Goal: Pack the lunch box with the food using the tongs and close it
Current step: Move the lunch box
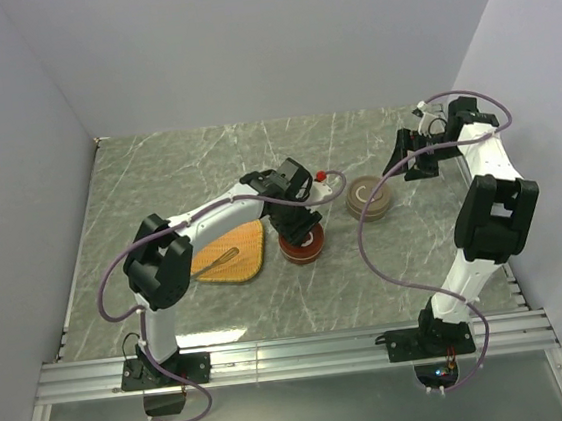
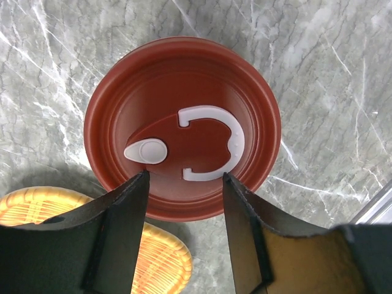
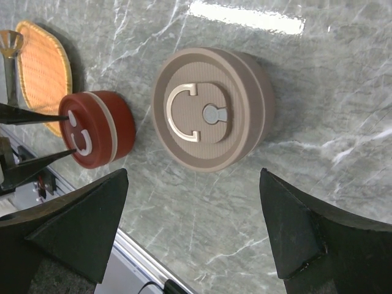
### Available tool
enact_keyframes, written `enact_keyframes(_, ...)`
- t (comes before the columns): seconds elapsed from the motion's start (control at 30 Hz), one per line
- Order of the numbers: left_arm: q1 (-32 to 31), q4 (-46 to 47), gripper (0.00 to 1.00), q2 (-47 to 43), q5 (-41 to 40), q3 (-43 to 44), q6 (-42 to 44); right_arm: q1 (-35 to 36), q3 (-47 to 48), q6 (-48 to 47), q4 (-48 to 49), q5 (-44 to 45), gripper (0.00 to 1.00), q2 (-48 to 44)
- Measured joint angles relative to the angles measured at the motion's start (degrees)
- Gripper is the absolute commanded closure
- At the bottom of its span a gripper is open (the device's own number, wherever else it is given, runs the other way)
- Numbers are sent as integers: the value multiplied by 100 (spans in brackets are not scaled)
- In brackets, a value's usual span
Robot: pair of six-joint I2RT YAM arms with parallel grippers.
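Left fingers parted, empty, poised over lidded red lunch box. Right fingers spread wide, empty, near beige container on desk. Tongs apparently on woven tray.

**Two round lunch boxes shut, tongs on the tray**

The red lunch box stands upright on the marble table, its lid on and a white loop handle folded flat. Nearby stands a tan lunch box, also lidded. The slender tongs lie diagonally on the woven tray, just beside the red box.
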Motion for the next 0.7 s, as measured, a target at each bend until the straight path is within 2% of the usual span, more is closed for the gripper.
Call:
enact_keyframes(0.2,-15,-402,43,4,74,299,-68,26,190,-92,-35,101,6,243)
enact_keyframes(0.43,63,-638,41,-70,380,1045,-205,195,651,-315,-216,153,6,798)
enact_keyframes(0.7,977,-831,43,50,977,1550,-330,363,1036,-634,-389,103,11,1628)
